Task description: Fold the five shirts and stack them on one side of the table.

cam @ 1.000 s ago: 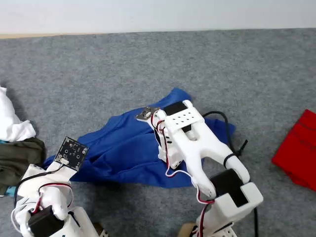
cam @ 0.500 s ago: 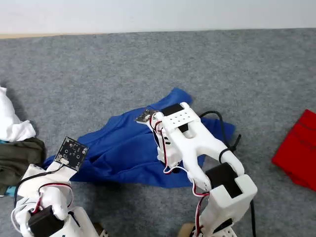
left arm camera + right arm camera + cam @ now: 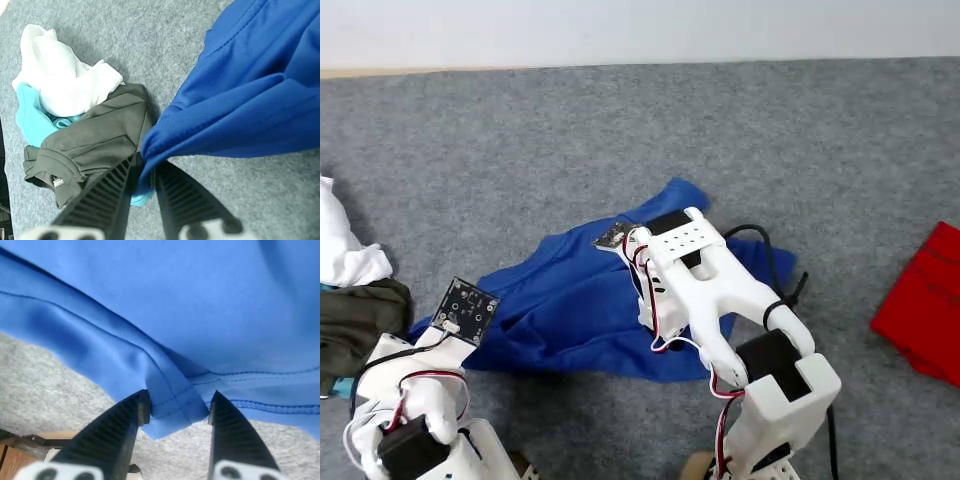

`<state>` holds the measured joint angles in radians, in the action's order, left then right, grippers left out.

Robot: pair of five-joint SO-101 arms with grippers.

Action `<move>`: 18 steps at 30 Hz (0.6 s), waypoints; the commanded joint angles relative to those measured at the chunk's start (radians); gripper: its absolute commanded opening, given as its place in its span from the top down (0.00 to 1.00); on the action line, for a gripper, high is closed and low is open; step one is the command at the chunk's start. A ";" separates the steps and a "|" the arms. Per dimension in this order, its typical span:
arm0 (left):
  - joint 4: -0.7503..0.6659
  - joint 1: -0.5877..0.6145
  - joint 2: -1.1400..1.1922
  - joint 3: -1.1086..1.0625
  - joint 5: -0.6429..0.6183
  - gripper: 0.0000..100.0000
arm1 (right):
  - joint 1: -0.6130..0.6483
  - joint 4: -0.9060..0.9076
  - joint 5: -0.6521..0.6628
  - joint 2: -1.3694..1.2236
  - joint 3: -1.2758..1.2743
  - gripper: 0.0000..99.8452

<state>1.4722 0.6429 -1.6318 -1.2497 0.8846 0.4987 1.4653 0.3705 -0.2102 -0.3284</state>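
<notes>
Pinching near-left corner of blue shirt (image 3: 570, 300): left gripper (image 3: 145, 162), jaws closed tight on bunched fabric. Right gripper (image 3: 178, 399) at blue shirt's near edge, toward the right, jaws part-open, straddling hem fold, apparently not clamped. Blue shirt crumpled, unfolded, mid table (image 3: 770, 130). Left of blue shirt: heap of olive shirt (image 3: 355, 322), teal shirt (image 3: 24, 117), white shirt (image 3: 342, 250); olive shirt just beside pinched corner. Right of blue shirt, well apart: red shirt (image 3: 925, 305).

Risks:
- Right jaws closing on single layer: fold slips out.
- Left pull snagging olive shirt: heap dragged along.
</notes>
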 commanded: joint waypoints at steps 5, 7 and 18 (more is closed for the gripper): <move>-0.005 -0.006 -0.002 0.007 0.005 1.00 | -0.010 -0.005 0.043 0.007 0.051 0.88; -0.005 -0.006 -0.002 0.005 0.005 1.00 | -0.012 -0.005 0.051 0.007 0.051 0.88; -0.006 -0.006 -0.002 0.005 0.005 1.00 | -0.013 0.004 0.087 0.016 0.051 0.95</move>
<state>1.4722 0.6429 -1.6318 -1.2497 0.8846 0.4987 1.4668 0.4442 -0.2102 -0.3284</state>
